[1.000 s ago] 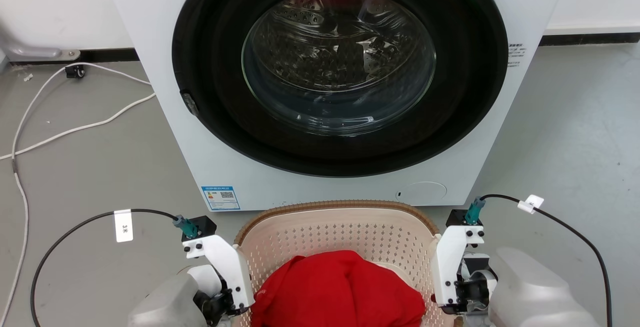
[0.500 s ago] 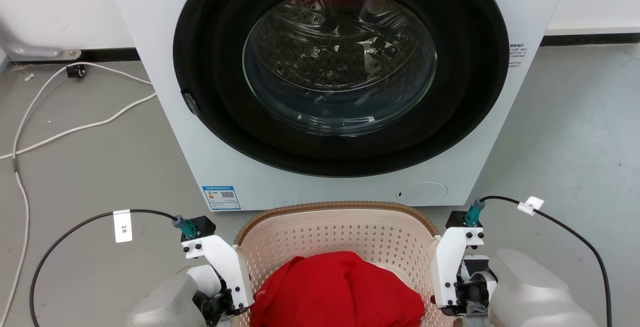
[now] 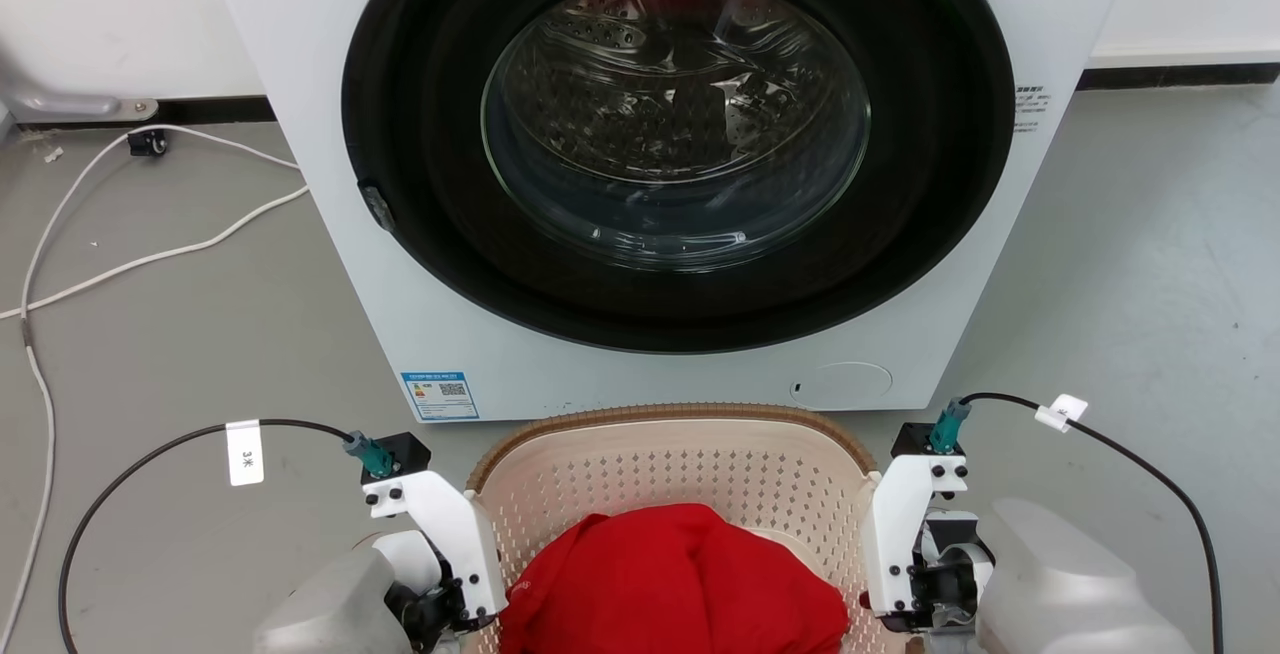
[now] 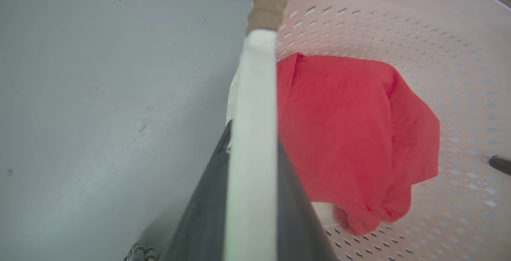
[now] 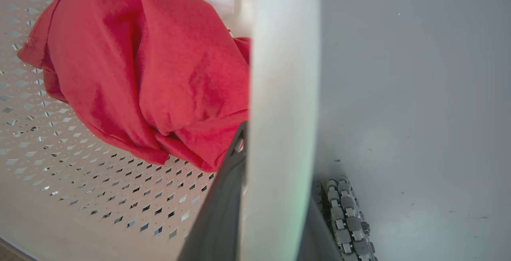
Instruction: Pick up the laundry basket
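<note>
White cables [image 3: 150, 256] lie on the grey floor [image 3: 200, 354] at the far left. A small black plug [image 3: 148, 142] sits near the wall there. Next comes a black cable [image 3: 130, 474] with a white tag [image 3: 245, 452] on it.

The left end effector [image 4: 253, 141] has its two dark fingers pressed on both sides of a white handle [image 4: 255, 93] of the laundry basket [image 3: 670, 454]. It holds that handle tight.

The laundry basket is in the middle, low down, between the two arms. A red cloth [image 3: 670, 584] lies inside it in a heap. A big white washing machine [image 3: 400, 284] stands just behind the basket, and the far rim of the basket is near its bottom edge. Its round glass door [image 3: 680, 124] is closed. A blue sticker [image 3: 440, 395] is on its front, low on the left.

The right end effector [image 5: 279, 137] grips the other white handle [image 5: 283, 53] in the same way, with one dark finger on each side. A grey bumpy wheel [image 5: 347, 217] shows on the floor beside it. Another black cable [image 3: 1160, 474] with a white tag [image 3: 1062, 407] runs off to the right.

Counting up, there is one washing machine, one laundry basket and one red cloth. There are two white handles, two end effectors, two black cables and two white tags.
</note>
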Motion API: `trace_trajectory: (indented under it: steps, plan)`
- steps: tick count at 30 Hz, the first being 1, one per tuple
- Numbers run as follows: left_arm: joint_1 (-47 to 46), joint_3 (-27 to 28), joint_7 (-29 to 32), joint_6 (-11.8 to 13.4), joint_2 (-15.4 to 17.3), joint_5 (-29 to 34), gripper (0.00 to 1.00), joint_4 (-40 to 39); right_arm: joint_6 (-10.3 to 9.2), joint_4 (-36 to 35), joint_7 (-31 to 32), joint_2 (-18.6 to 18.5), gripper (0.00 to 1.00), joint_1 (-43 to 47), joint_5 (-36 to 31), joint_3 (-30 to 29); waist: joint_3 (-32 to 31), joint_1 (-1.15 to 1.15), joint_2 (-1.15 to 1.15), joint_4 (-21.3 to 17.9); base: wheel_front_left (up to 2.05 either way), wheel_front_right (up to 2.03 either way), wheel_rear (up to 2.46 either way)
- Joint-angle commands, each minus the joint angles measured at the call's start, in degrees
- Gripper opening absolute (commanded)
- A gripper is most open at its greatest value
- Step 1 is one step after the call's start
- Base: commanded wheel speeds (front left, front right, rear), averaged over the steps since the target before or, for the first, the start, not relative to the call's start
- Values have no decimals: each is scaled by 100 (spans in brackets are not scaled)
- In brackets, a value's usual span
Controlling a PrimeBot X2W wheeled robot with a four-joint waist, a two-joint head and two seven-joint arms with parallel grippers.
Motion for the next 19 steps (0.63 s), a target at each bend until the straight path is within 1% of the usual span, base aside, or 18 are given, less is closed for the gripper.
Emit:
trace_trajectory:
  steps: [1, 19]
  plan:
    - [14, -6, -26, -75, -122, -26, 0, -57, 85, -85, -6, 181, 0, 21, 82, -4, 3, 0, 0, -2, 0, 0, 0]
    - [2, -48, -48, -71, -124, -39, 0, -48, 85, -135, -92, 182, 0, 37, 289, 141, 14, 0, 0, -15, 0, 0, 0]
